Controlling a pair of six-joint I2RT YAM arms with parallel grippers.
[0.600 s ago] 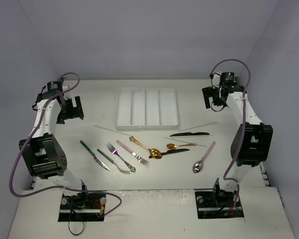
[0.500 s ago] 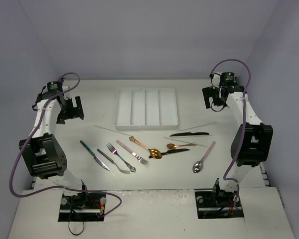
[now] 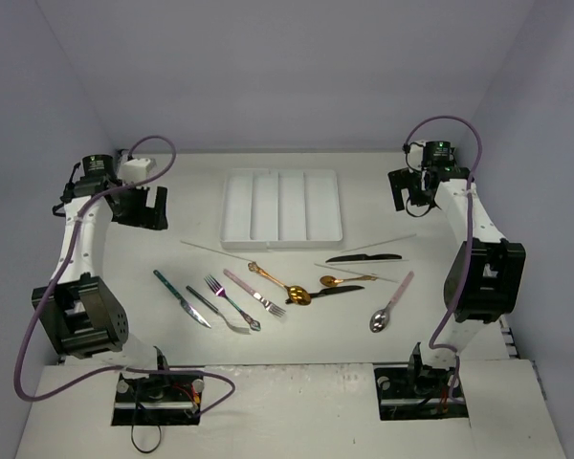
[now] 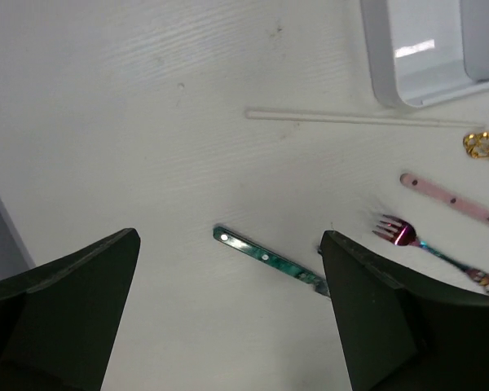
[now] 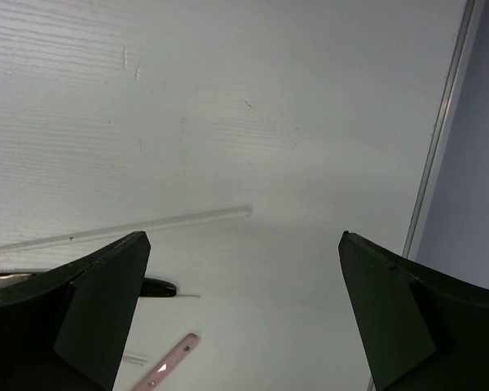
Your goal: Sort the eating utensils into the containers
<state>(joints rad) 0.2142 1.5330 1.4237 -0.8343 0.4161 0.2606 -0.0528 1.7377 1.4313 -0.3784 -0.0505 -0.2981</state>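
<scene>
Top external view: gripping nothing with left end effector (image 3: 139,207) or right end effector (image 3: 408,189), both wide open above bench (image 3: 191,191), flanking tray (image 3: 283,243).

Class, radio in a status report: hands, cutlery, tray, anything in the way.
Left hand and right hand open, holding nothing. Cutlery all loose on table, tray empty. Chopstick lies between tray and cutlery.

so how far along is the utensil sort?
Done: nothing. Every compartment of the tray is empty.
In hand: nothing. The left hand and right hand are both open, hovering either side of the tray.
Left: everything. The teal knife, gold spoon, black knife, pink-handled spoon, chopstick and the rest all lie on the table.
</scene>
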